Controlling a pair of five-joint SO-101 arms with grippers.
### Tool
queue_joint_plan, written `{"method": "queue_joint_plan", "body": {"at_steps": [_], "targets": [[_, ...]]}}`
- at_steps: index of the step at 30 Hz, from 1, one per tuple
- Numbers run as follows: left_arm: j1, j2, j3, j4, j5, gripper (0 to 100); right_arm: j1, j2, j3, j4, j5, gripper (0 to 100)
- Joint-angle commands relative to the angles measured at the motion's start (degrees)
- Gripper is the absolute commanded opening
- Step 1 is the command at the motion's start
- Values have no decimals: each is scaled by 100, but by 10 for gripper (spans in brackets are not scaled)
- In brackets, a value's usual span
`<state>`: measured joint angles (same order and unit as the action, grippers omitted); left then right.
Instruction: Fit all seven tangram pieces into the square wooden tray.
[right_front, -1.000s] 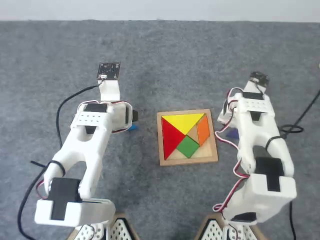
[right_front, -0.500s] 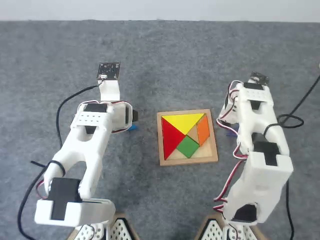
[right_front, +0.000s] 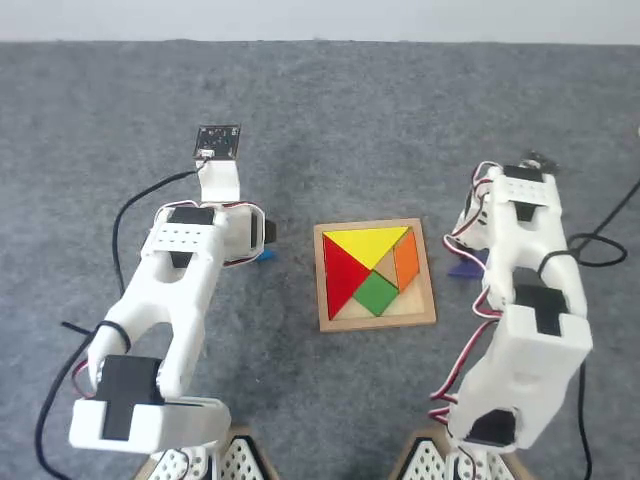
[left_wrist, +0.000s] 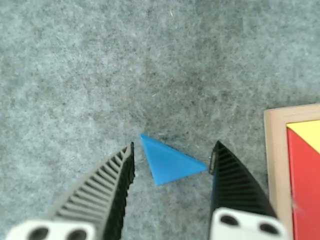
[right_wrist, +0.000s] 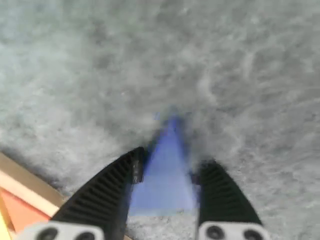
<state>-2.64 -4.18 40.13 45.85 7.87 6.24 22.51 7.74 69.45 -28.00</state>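
The square wooden tray (right_front: 327, 318) lies between the arms and holds a yellow triangle (right_front: 365, 243), a red triangle (right_front: 340, 275), a green square (right_front: 376, 293) and an orange parallelogram (right_front: 406, 262). A blue triangle (left_wrist: 169, 163) lies flat on the carpet left of the tray (left_wrist: 274, 150), and my left gripper (left_wrist: 174, 150) stands open with one finger on each side of it. A purple triangle (right_wrist: 167, 175) lies on the carpet just right of the tray (right_wrist: 20, 180). My right gripper (right_wrist: 167, 162) is open, its fingers close against the purple piece's two sides.
Grey carpet covers the table. The tray's near strip is bare wood (right_front: 385, 312). A small dark circuit board (right_front: 217, 142) sits on the end of the left arm, and black cables (right_front: 130, 215) trail beside both arms.
The right arm has turned a little, which uncovers more of the purple triangle. The left arm and the blue triangle have kept still.
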Motion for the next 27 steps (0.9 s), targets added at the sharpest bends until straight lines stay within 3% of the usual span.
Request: {"method": "queue_joint_plan", "body": {"at_steps": [1, 10, 15, 20, 27], "targets": [[-9, -316, -31, -141, -79, 233, 66, -549, -79, 40, 18, 68], [-9, -316, -31, -149, -79, 233, -242, -1754, 730, 31, 299, 30], [9, -316, -31, -149, -79, 233, 48, -2993, 1407, 171, 536, 29], [18, -316, -31, -149, -79, 233, 505, -4268, 2690, -435, 651, 29], [18, -316, -31, -149, -79, 233, 180, -4963, 4193, -1244, 1749, 32]]}}
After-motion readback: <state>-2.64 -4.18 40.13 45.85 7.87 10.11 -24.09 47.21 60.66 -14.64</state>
